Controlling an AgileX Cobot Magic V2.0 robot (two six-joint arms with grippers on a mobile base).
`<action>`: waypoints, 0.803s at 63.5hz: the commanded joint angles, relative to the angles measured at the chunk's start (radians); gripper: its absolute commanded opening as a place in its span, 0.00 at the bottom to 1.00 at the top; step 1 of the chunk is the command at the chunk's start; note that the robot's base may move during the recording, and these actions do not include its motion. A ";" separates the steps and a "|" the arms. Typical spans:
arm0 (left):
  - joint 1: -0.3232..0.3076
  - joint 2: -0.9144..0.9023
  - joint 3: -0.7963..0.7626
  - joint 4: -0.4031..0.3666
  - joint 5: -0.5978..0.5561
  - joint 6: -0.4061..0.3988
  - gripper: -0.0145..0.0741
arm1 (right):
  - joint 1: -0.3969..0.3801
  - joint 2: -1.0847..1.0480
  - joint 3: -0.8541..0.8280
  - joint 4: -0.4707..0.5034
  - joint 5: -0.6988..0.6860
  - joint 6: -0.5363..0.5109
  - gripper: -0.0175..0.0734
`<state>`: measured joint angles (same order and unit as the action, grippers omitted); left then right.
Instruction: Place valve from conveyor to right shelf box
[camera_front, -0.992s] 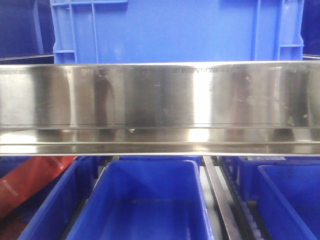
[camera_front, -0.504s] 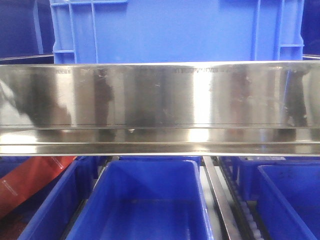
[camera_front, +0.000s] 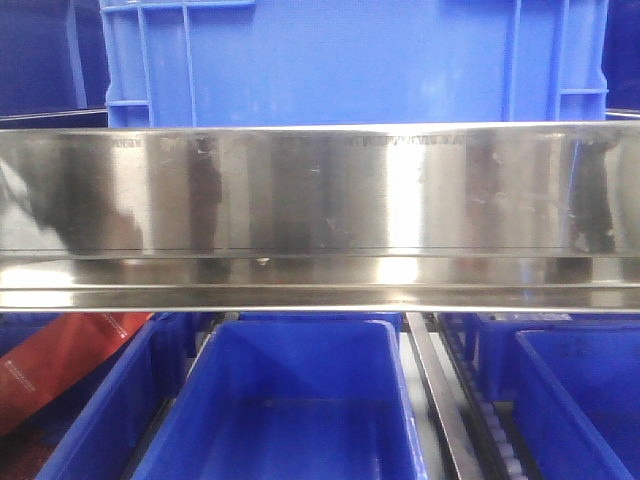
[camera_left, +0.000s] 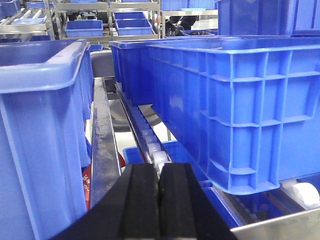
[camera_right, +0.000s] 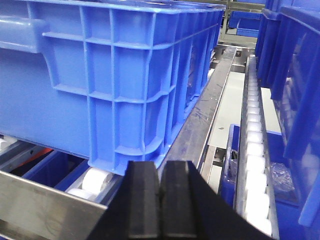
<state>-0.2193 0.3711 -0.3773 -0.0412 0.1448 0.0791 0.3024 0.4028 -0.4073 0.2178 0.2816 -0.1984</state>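
No valve and no conveyor belt show in any view. My left gripper (camera_left: 160, 172) is shut and empty, its black fingers pressed together, pointing along a roller track between blue shelf boxes; one large box (camera_left: 240, 110) stands close on its right. My right gripper (camera_right: 161, 170) is shut and empty, at the lower corner of a large blue box (camera_right: 100, 75) that sits on white rollers. The front view shows neither gripper, only the shelf.
A steel shelf rail (camera_front: 320, 215) spans the front view, with a blue box (camera_front: 350, 60) above and open blue boxes (camera_front: 290, 400) below. A red bag (camera_front: 60, 360) lies at lower left. White roller tracks (camera_right: 255, 150) and steel dividers (camera_left: 102, 145) run between boxes.
Only the dark reflections on the steel rail have shifted, mainly at its left end. The boxes have not moved.
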 joint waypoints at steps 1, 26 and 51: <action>0.005 -0.008 0.005 -0.006 -0.021 -0.005 0.04 | -0.005 -0.005 0.003 -0.005 -0.027 0.001 0.01; 0.254 -0.268 0.168 0.019 -0.007 -0.005 0.04 | -0.005 -0.005 0.003 -0.005 -0.027 0.001 0.01; 0.266 -0.371 0.377 0.015 -0.155 -0.005 0.04 | -0.005 -0.007 0.003 -0.005 -0.024 0.001 0.01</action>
<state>0.0427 0.0079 0.0000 -0.0223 0.0354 0.0791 0.3024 0.4028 -0.4060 0.2178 0.2775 -0.1984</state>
